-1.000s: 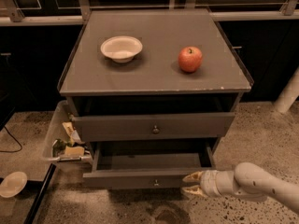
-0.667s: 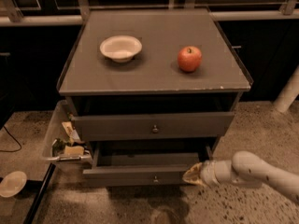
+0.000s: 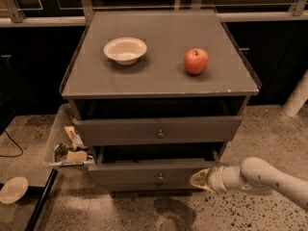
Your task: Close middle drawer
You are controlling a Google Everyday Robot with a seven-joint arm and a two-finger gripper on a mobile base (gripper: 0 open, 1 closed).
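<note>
The grey cabinet (image 3: 159,76) has its middle drawer (image 3: 144,171) low at the front, a flat grey front with a small round knob (image 3: 160,176). It stands out only a little from the cabinet. My gripper (image 3: 200,179) comes in from the lower right on a white arm and its tip rests against the right end of that drawer front. The top drawer (image 3: 159,130) above it, with its own knob (image 3: 160,134), also stands slightly out.
A white bowl (image 3: 125,49) and a red apple (image 3: 196,61) sit on the cabinet top. A clear bin of litter (image 3: 65,146) stands at the cabinet's left. A white dish (image 3: 13,189) lies on the floor at the lower left. A white post (image 3: 296,97) stands at the right.
The middle drawer has slid back into the cabinet. My gripper has moved inward with its front.
</note>
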